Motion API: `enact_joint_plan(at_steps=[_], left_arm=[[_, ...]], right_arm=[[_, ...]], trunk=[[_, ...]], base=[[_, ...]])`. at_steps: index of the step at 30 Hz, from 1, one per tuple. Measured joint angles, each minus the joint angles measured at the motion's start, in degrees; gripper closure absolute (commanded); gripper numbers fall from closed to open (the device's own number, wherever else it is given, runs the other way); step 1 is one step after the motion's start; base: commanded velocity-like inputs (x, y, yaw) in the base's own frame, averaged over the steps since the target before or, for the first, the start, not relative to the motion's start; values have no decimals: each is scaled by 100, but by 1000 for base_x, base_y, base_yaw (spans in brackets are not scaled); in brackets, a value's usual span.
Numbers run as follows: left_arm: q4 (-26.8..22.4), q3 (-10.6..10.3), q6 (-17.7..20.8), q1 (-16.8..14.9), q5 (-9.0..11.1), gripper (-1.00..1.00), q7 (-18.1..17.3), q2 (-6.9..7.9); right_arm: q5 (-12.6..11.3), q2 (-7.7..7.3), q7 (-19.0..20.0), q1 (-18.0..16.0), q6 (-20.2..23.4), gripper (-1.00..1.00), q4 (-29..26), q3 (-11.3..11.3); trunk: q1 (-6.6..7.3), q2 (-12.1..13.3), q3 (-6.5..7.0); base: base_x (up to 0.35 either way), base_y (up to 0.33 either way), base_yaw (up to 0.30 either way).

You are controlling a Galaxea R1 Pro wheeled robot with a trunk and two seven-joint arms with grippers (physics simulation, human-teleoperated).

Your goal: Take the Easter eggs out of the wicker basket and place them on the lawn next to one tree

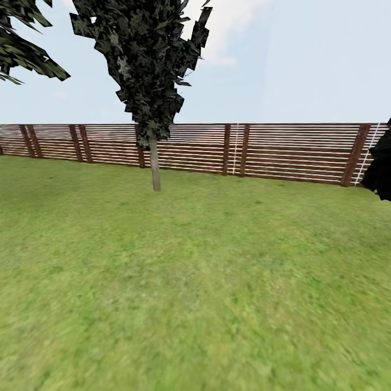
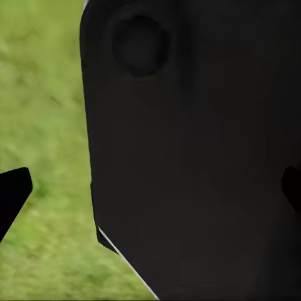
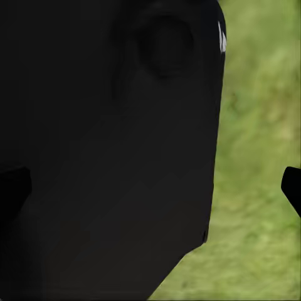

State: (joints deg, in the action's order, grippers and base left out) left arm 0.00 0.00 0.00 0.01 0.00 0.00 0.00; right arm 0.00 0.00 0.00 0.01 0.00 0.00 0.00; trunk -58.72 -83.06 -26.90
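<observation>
While I was rolling over the lawn (image 1: pixel 195 293), no basket and no eggs lay before my head camera, so I judged myself on the way — searching, with the taking-out not yet begun; where basket and eggs were I could not say. My left fingers (image 2: pixel 14 194) showed as one dark tip beside a big black body panel (image 2: pixel 200 163), with another at the far edge; my right fingers (image 3: pixel 292 188) likewise beside a panel (image 3: pixel 106 150); the tips sat far apart, so I judged both pairs wide and holding nothing, grass beneath. Ahead stood a thin-trunked dark conifer (image 1: pixel 155 163) before the brown slatted fence (image 1: pixel 282 152) — any tree would do, this one too; more dark foliage (image 1: pixel 381 174) hung at the right edge. Next I needed to turn until the basket appeared; nothing on the grass blocked me.
</observation>
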Motion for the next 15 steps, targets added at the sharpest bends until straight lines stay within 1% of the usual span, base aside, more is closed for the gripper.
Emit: enact_joint_plan(at_steps=[4, 5, 8, 12, 15], left_arm=[[17, 7, -8, -6, -8, -100, -8, -26], [-13, 7, -8, 11, 21, -100, -8, 5], [-102, 8, -8, 14, 18, -100, -8, 102], [-148, 9, -8, 15, 22, -100, -9, 230], [-240, 9, -56, 9, 51, -100, -26, 327]], right_arm=[[3, -25, 26, -17, -21, -100, -97, 5], [-12, -20, 24, -50, -50, -100, -130, 2], [-30, -22, 11, -148, -137, -100, -231, -7], [3, -33, 18, -280, -261, -100, -364, 8], [7, -34, 23, -305, -357, -100, -461, 22]], trunk=[[0, 1, 2], [0, 1, 2], [-1, 1, 3], [-1, 1, 2], [-1, 1, 2]], base=[[0, 0, 0], [0, 0, 0], [0, 0, 0], [0, 0, 0], [0, 0, 0]])
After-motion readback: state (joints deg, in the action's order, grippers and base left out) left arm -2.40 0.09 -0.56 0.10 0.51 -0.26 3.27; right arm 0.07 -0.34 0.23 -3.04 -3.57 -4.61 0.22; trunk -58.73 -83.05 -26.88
